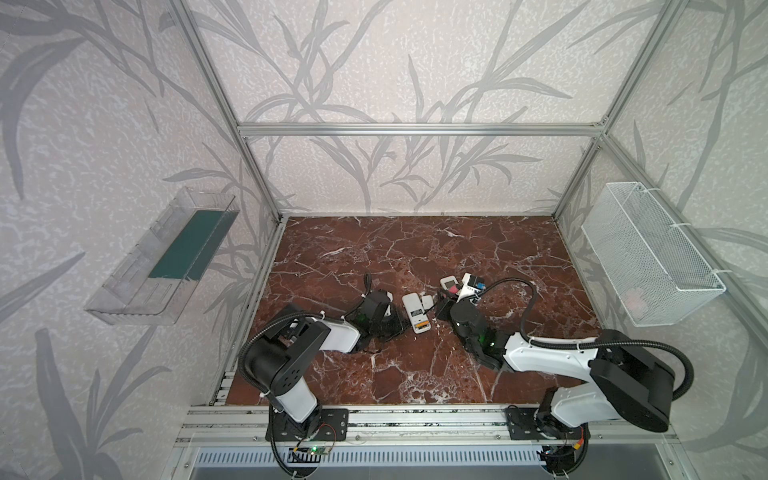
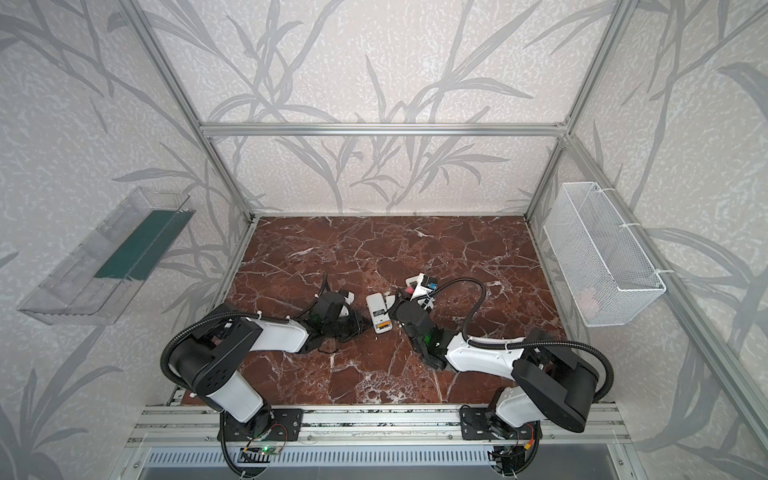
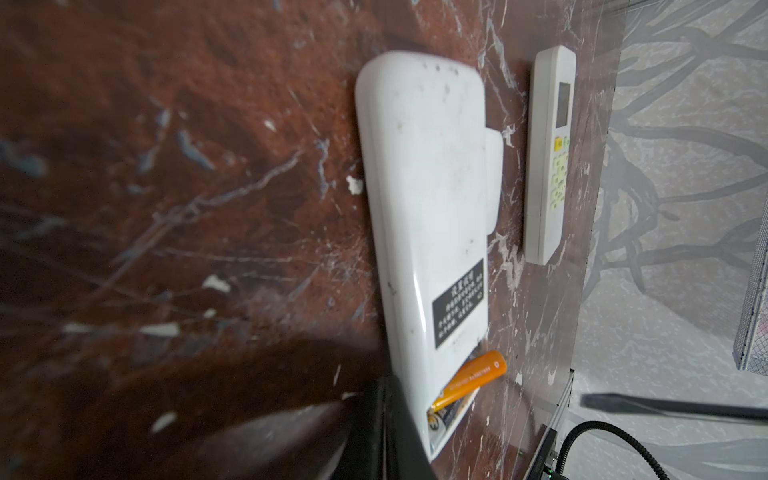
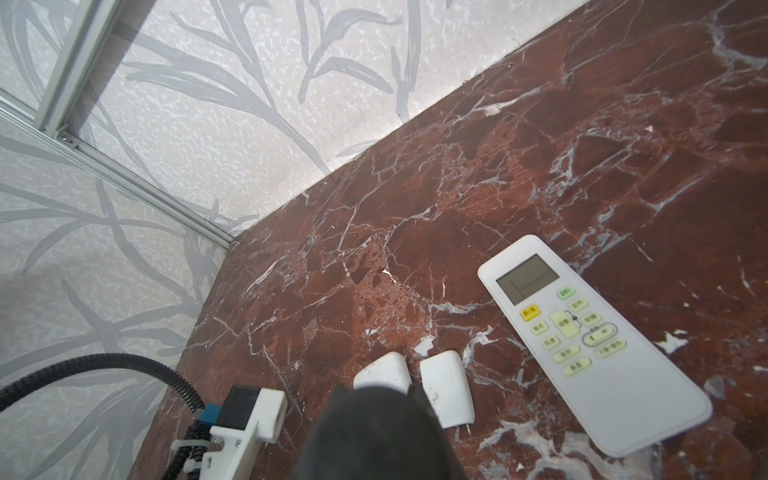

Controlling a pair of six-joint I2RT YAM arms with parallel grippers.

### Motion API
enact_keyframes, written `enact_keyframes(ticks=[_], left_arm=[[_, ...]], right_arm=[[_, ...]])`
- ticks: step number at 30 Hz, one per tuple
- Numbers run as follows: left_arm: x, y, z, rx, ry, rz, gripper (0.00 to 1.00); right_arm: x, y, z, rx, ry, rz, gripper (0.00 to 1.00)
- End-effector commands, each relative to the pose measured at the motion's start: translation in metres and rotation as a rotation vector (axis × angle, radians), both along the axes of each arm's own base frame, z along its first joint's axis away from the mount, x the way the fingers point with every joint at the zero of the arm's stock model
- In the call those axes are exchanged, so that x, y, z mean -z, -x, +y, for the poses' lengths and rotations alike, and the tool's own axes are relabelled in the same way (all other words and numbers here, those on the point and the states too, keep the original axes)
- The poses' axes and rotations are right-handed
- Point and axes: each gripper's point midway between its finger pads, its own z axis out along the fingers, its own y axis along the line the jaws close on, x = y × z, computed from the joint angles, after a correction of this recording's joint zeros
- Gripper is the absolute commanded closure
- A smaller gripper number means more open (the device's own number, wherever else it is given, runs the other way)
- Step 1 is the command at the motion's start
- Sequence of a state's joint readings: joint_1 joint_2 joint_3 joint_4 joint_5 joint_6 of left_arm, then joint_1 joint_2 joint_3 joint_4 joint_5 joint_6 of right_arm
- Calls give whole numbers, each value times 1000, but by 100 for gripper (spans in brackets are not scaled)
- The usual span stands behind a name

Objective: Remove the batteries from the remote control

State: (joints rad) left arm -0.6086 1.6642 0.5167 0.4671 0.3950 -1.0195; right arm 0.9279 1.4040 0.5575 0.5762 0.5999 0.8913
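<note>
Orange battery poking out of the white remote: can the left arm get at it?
Probably yes. The battery tilts out of the open remote with nothing over it, and the left hand sits right beside it. It is shut, so it would have to open first.

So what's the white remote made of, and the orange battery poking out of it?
The white remote looks like smooth, slightly glossy hard plastic: it shows soft reflections and dirt specks. The orange battery seems metal wrapped in a shiny printed label; the metal underneath is a guess.
</note>
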Motion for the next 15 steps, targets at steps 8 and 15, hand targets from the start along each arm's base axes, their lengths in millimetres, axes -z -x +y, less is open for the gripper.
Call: enact_keyframes(ticks=[8, 15], left_arm=[[32, 25, 26, 0, -156, 105, 90], [10, 20, 28, 9, -159, 51, 80]], right_arm=[[-14, 4, -5, -54, 137, -31, 100], [-21, -1, 31, -291, 338, -92, 100]])
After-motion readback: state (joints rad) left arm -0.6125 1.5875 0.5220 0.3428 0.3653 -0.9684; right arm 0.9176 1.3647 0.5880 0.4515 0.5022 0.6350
